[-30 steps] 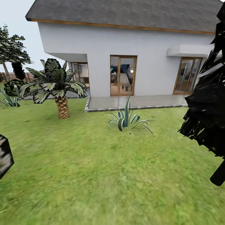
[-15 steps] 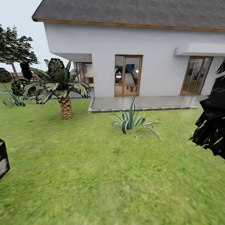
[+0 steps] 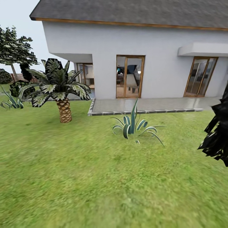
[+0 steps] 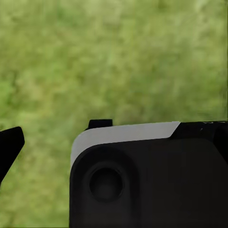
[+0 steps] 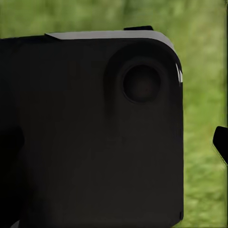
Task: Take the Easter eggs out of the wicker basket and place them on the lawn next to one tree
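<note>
From the head camera I see the wide, mottled green lawn (image 3: 95,177) filling the lower half of the frame, running up to a grey paved patio (image 3: 145,104) in front of a white-walled house with a dark grey roof (image 3: 133,47) and wood-framed glass doors (image 3: 129,77). At mid-left stands a short palm with a scaly brown trunk and dark, white-streaked fronds (image 3: 60,88); near the centre a spiky plant with green-and-white striped leaves (image 3: 134,125) sits on the grass just below the patio edge. At the right edge hangs the ragged foliage of an all-black tree (image 3: 218,136). In the upper left, far back, a tall tree with a slim pale trunk and dark green leafy crown (image 3: 14,52) rises beside a strip of brown slatted wooden fence (image 3: 20,77) — well apart from everything in the foreground. In the left wrist view, a black housing with a pale grey top band (image 4: 147,180) blocks much of the frame, and beyond it is blurred grass; a dark tip shows at the frame's left edge, but I cannot tell whether the left claw is released or clenched. In the right wrist view, a similar black housing (image 5: 90,128) covers most of the frame with blurred grass behind it — there too I cannot tell how the right claw stands.
</note>
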